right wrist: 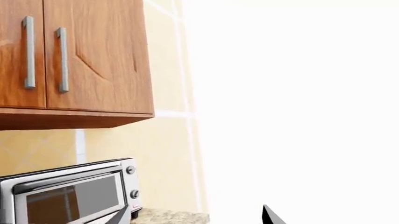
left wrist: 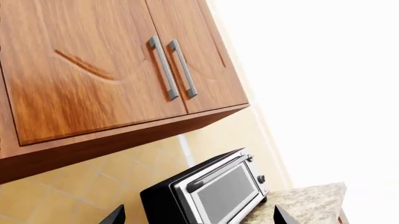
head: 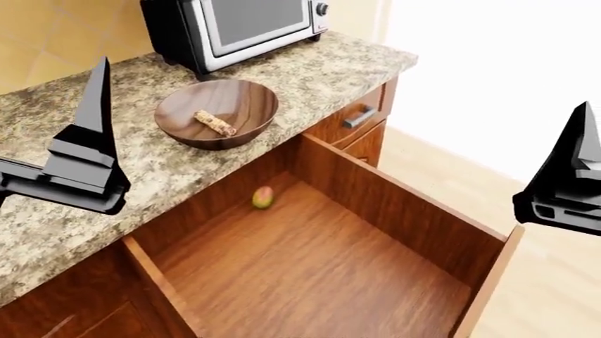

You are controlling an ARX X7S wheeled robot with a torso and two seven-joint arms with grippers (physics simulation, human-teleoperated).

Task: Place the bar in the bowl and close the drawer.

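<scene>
The bar (head: 215, 123) is placed in the bowl (head: 179, 132); the drawer (head: 395, 204) must be pushed shut; both grippers are seen released, empty.

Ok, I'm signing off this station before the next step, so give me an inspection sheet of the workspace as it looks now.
Surface: speckled granite countertop, bare in front of the bowl.
Job's things: bar lies inside the bowl on the countertop; drawer pulled wide open below the counter edge.
Clutter: small green-red fruit on the drawer floor near its back wall.
Grippers: left gripper raised above the countertop, right gripper raised beside the drawer; both hold nothing, jaws open.
Cables: nothing seen.
Surroundings: toaster oven behind the bowl; wall cabinet with arched doors above; tiled wall.
</scene>
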